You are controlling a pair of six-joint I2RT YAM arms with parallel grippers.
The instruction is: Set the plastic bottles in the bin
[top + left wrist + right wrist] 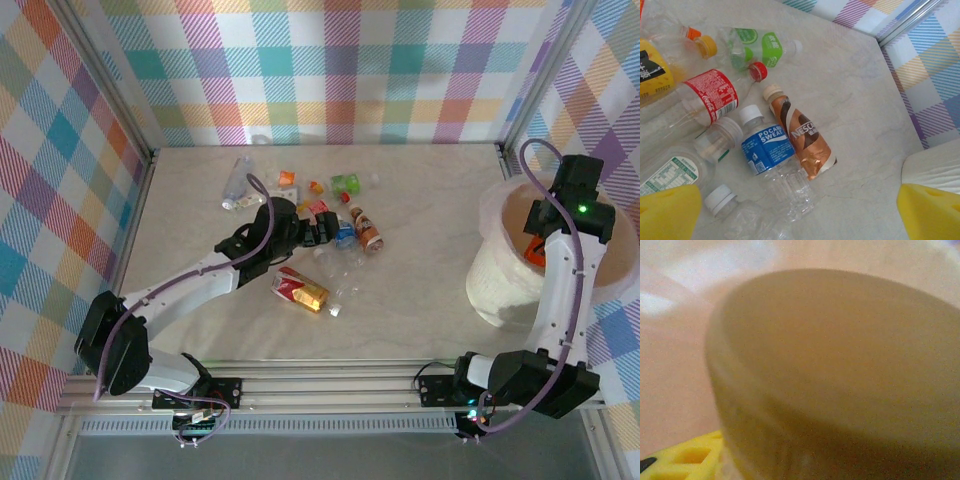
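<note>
On the surface [420, 300] the bottles [765, 150], 9 o'clock of the bin [495, 285], seem light and slippery, so the wide left claw [800, 215] should take one mid-body; right claw [537, 245] I cannot tell.

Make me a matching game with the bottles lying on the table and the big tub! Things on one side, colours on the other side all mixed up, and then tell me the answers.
Things:
1. Pocari Sweat bottle
2. Nescafe bottle
3. red-capped bottle
4. bin

Colours:
a. brown label
b. cream-white all over
c. red label
d. blue label

Right pairs: 1-d, 2-a, 3-c, 4-b.
</note>
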